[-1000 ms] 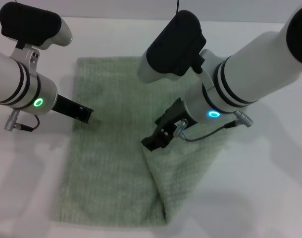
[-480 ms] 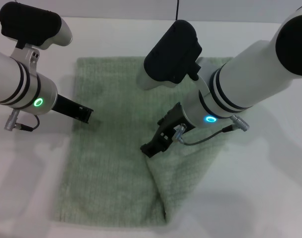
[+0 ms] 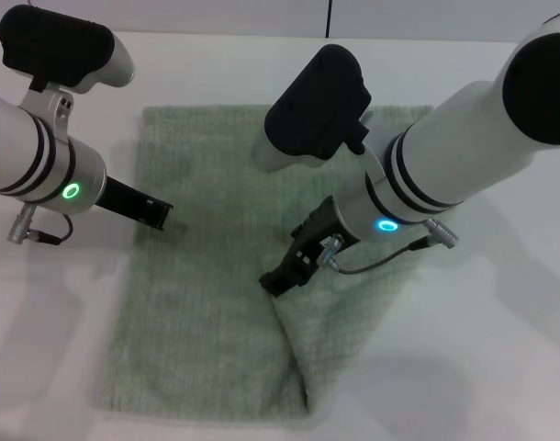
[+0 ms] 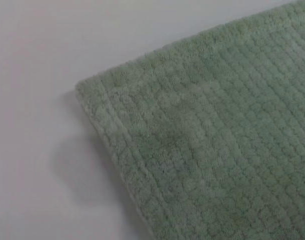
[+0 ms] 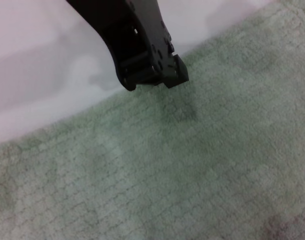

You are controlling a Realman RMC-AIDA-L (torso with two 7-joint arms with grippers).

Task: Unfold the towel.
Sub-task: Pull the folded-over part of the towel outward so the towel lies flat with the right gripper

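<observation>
Pale sage-green towel, ribbed terry, spread across a white table. Mostly flat on its left side; on the right, a flap lying doubled over the lower layer, its slanting fold edge running from mid-cloth down to the near hem. Judged partly unfolded: broad panel open, right flap not yet turned out.

Right gripper low over the middle of the cloth, tip at the top of that fold edge, seemingly touching the fabric; clenched on the flap or merely resting there, impossible to tell.

Left gripper at the towel's left edge, just above it, apparently holding nothing; closed. Left wrist view: one bare towel corner on the table.
</observation>
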